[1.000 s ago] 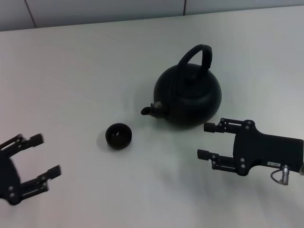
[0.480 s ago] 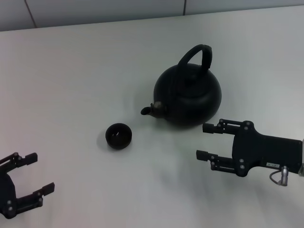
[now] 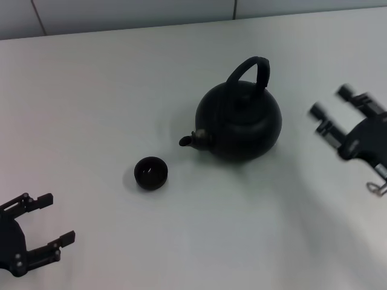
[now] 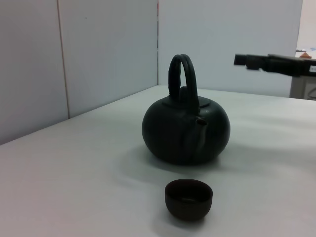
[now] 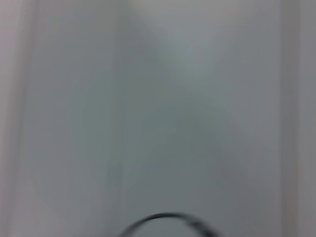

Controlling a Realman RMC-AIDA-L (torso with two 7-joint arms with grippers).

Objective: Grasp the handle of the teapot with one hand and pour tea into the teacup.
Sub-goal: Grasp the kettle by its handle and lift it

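Your teapot (image 3: 239,125) sits upright mid-table (image 3: 109,90), spout toward the teacup (image 3: 150,173), which stands apart, nearer the robot and to its left. The handle (image 3: 249,74) arches over the lid, untouched. Your right gripper (image 3: 338,112) hovers to the pot's right, fingers spread, holding nothing. Your left gripper (image 3: 47,217) sits low at the near left, fingers spread, empty, well apart from the cup.

Upright black teapot (image 3: 239,124) spout-first beside teacup (image 3: 150,173)
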